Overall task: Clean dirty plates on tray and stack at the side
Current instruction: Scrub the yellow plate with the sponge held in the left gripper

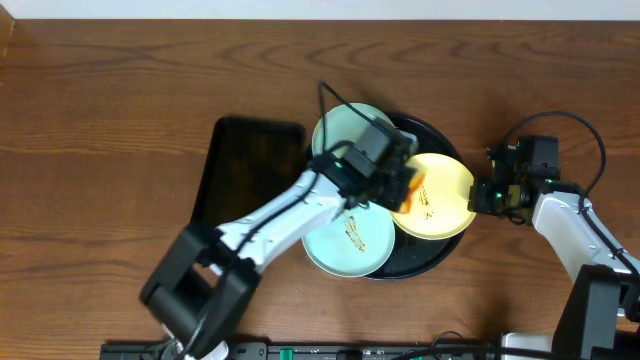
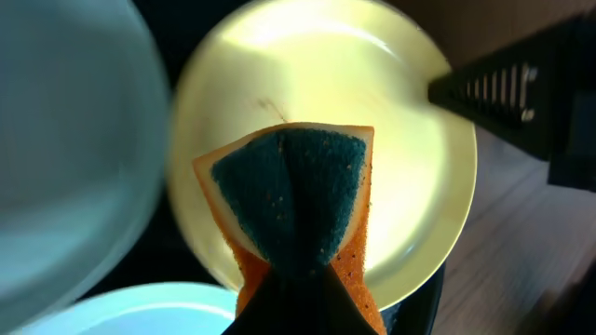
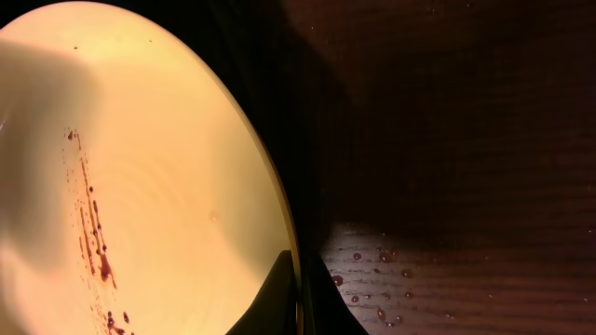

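Plates, count: three, all small, round and shallow with a smooth sheen.
Plates, colour: two pale mint-green, one pale yellow.
Yellow plate (image 1: pixel 445 200): lies at the right side of the round tray, its right edge reaching past the tray rim; thin brown smears (image 3: pixel 93 237) run across its face in streaks and specks.
Upper mint plate (image 1: pixel 338 128): sits at the tray's back left, partly covered by the left arm.
Lower mint plate (image 1: pixel 345 250): sits at the tray's front left and overhangs the rim; a brown smear marks its middle.
Round tray (image 1: pixel 425 262), count: one; glossy black with a raised rim, and it carries all three plates.
Rectangular tray (image 1: pixel 250 165), count: one; black and glossy with rounded corners, just left of the round tray.
Sponge (image 2: pixel 293 191), count: one; orange foam body with a coarse dark green scouring face, pinched into a fold.
Left hand (image 1: pixel 395 180): clamped on the sponge, held over the left part of the yellow plate; whether the sponge touches the plate cannot be told.
Right hand (image 1: pixel 482 195): its black fingers (image 3: pixel 279 298) are closed on the yellow plate's right rim, one on each side of the edge.
Desk (image 1: pixel 100 120): brown wood grain; small droplets (image 3: pixel 377 279) lie on it beside the right hand.
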`<state>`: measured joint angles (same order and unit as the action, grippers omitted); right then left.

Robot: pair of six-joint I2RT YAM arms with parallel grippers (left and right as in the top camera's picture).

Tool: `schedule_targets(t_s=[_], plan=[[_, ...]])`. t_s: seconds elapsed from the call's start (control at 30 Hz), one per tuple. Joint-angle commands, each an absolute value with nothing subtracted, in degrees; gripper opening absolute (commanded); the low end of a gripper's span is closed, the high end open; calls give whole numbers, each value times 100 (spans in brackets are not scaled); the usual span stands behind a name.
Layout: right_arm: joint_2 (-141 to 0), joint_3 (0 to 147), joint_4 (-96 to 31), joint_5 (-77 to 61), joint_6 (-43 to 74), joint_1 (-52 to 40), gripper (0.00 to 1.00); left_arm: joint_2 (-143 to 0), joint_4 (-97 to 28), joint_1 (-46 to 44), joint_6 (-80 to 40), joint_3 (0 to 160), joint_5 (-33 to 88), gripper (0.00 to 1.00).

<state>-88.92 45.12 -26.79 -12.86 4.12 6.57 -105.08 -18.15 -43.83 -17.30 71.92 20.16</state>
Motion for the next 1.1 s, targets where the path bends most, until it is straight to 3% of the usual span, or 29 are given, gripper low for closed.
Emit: schedule_targets(t_s=[0.0, 0.2, 0.33, 1.07], plan=[[-8910, 4591, -2703, -1315, 423, 742, 1, -10726, -2112, -4480, -2073, 7516, 1946, 7], [-8910, 4591, -2707, -1315, 423, 742, 1, -11181, -3151, -4519, -1389, 8543, 2053, 7], [-8910, 4591, -2729, -1315, 421, 742, 1, -11216, -2998, -4668, -934, 8683, 2180, 7], [-8910, 4591, -2790, -1315, 421, 742, 1, -12226, -2342, -5284, -963, 8676, 2174, 7]])
